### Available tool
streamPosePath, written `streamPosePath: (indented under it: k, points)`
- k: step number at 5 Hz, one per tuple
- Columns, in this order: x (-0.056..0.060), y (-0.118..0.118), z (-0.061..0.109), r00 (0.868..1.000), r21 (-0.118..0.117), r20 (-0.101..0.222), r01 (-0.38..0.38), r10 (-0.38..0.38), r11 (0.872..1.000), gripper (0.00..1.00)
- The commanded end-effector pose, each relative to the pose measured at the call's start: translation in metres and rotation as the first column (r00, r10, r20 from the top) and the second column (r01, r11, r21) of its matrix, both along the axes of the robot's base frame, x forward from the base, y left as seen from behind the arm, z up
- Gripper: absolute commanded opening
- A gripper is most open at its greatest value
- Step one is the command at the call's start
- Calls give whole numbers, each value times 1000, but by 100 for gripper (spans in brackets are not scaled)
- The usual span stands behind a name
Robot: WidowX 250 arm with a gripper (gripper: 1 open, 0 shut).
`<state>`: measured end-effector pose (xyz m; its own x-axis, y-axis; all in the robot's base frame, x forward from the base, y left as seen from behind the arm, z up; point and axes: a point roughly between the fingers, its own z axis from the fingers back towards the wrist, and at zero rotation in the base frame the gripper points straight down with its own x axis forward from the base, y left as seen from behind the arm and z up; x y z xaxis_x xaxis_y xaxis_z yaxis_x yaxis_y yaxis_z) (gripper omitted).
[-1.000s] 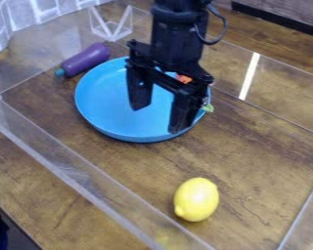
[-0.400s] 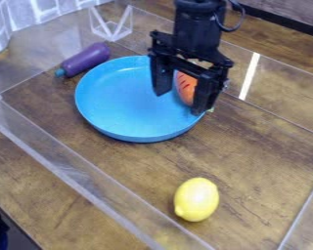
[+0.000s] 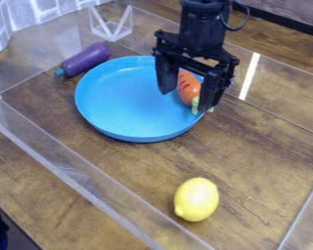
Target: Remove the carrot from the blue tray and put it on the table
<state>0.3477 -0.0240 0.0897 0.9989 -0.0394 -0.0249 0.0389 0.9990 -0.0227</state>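
Observation:
The blue tray (image 3: 113, 103) lies on the dark wooden table (image 3: 257, 156), left of centre. The orange carrot (image 3: 188, 87) rests at the tray's right rim, its green top pointing right and mostly hidden. My black gripper (image 3: 191, 98) hangs straight down over it, open. One finger (image 3: 166, 78) stands to the left of the carrot and the other to its right. I cannot tell whether the fingers touch the carrot.
A purple eggplant (image 3: 83, 59) lies on the table just behind the tray's left edge. A yellow lemon (image 3: 196, 199) sits near the front. Clear plastic walls (image 3: 67, 166) fence the tabletop at the front left and right.
The gripper has moved right and back, from over the tray's middle to the right rim, and now straddles the carrot. Its jaws stayed open.

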Motion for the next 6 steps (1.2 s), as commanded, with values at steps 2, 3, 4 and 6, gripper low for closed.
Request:
streamPosePath:
  k: [2,3,4,6]
  points:
    - [9,1,21,999,-11,54,6,-6,1000,100]
    - [9,-5,23,997,-14,50,57,-56,998,100]
    - [7,7,32,997,-16,49,58,-57,998,100]
    - [1,30,50,997,-22,48,56,-55,998,100]
